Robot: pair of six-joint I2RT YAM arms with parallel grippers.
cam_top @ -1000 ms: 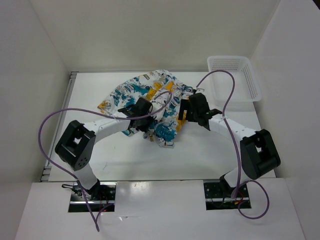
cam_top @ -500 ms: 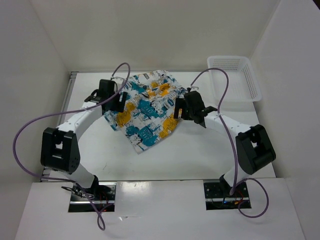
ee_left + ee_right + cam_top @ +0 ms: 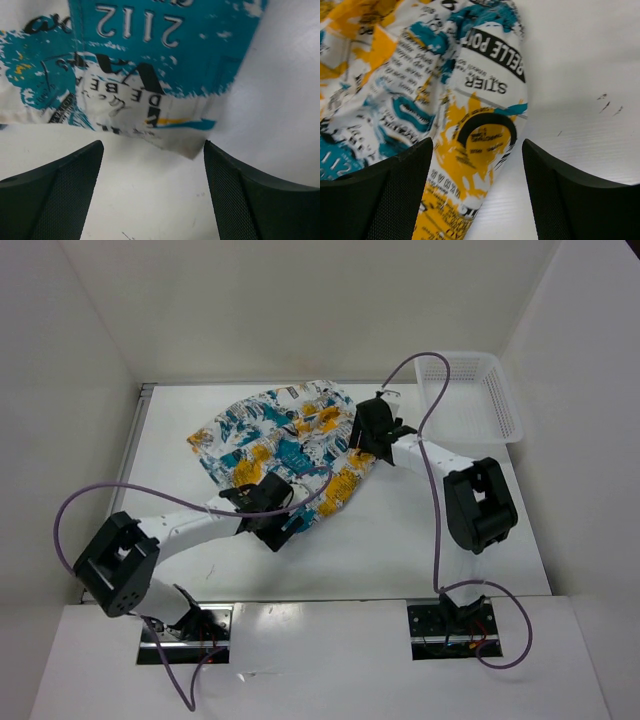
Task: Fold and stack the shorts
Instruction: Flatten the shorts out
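Note:
The shorts (image 3: 285, 440), white with teal, orange and black print, lie spread out on the white table. My left gripper (image 3: 280, 525) hovers at their near corner, open. In the left wrist view, bare table shows between its fingers (image 3: 50, 200) and the shorts' corner (image 3: 150, 100) lies just ahead of them. My right gripper (image 3: 360, 440) sits at the shorts' right edge, open. The right wrist view shows a folded orange-printed edge of the shorts (image 3: 475, 150) lying between its two fingers (image 3: 560, 200), with a gap on the right side.
A white mesh basket (image 3: 510, 410) stands at the far right corner of the table. White walls enclose the table on the left, back and right. Purple cables loop off both arms over the near part of the table.
The left gripper let go of the bunched shorts, went to their far left side, then came back to their near corner. The shorts now lie spread out. The right gripper moved farther back.

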